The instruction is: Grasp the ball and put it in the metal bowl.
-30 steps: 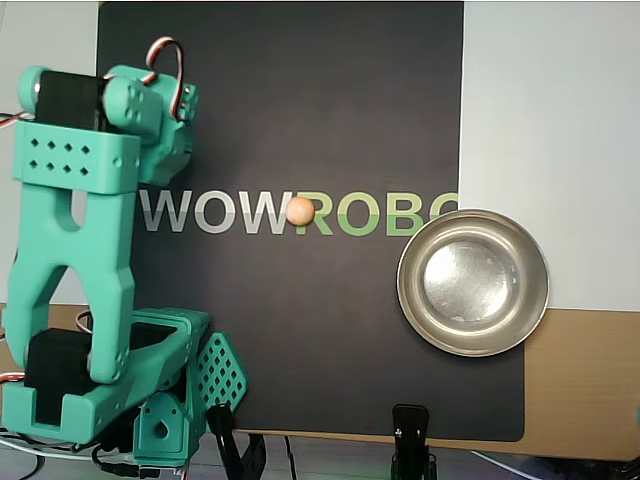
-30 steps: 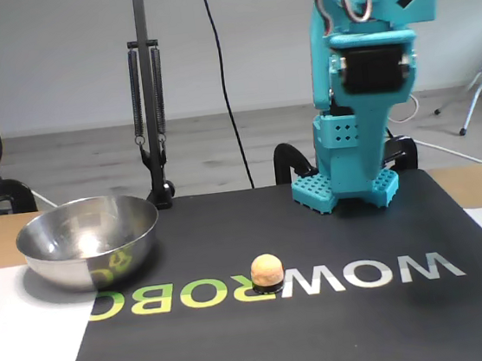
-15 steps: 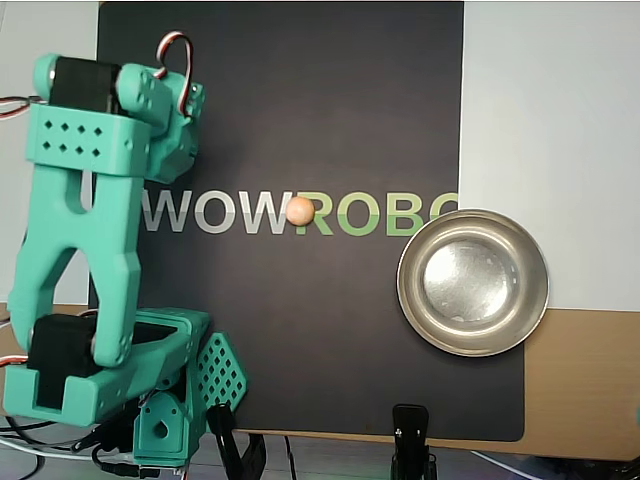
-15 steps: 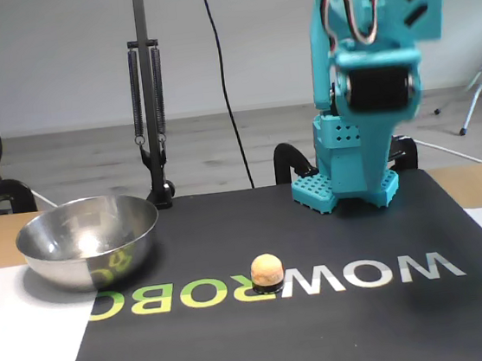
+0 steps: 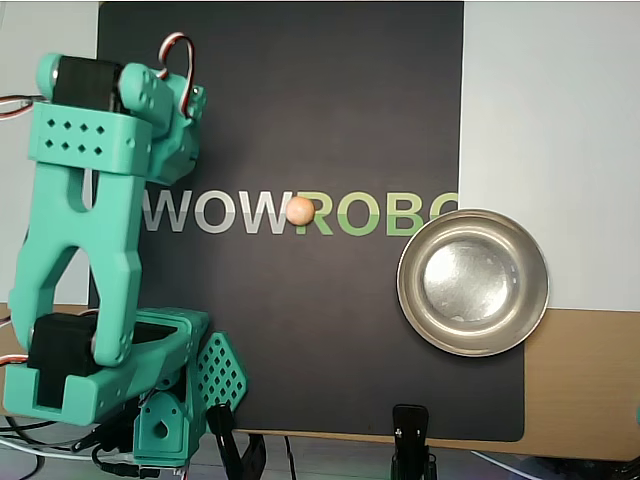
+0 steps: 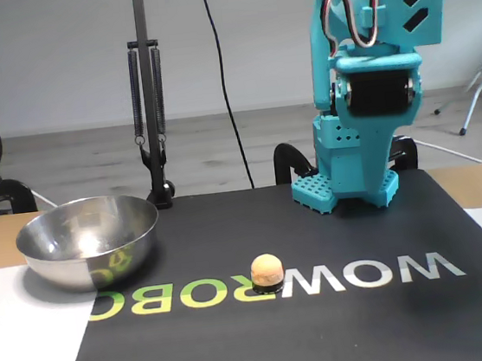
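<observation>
Since the ball (image 5: 300, 210) sits on the mat's lettering (image 5: 250, 212), well apart from the bowl (image 5: 473, 283), centre the gripper's fingers over it first — whether they are spread or closed cannot be told here.

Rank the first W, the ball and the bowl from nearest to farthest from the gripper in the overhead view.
1. W, leftmost letter, by the arm.
2. Ball, middle of the lettering.
3. Bowl, far right.

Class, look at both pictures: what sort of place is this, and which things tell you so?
Probably a hobby or lab robotics bench: a teal 3D-printed robot arm stands on a black branded mat, with a clamp-mounted stand and loose cables behind.
</observation>
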Robot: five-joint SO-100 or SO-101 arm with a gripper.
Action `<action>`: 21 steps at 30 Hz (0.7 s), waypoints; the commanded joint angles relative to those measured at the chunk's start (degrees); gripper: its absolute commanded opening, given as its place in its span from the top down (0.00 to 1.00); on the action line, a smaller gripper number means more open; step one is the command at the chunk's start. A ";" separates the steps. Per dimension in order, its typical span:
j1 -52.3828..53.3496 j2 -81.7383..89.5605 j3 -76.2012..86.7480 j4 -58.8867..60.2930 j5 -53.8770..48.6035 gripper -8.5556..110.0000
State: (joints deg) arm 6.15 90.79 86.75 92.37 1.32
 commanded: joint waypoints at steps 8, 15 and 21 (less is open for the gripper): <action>1.05 2.37 4.66 -6.06 -0.26 0.93; 1.05 7.82 13.10 -10.81 -0.26 0.93; 1.14 11.16 16.88 -11.43 -0.26 0.93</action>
State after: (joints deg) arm 7.21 98.88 103.27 81.21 1.32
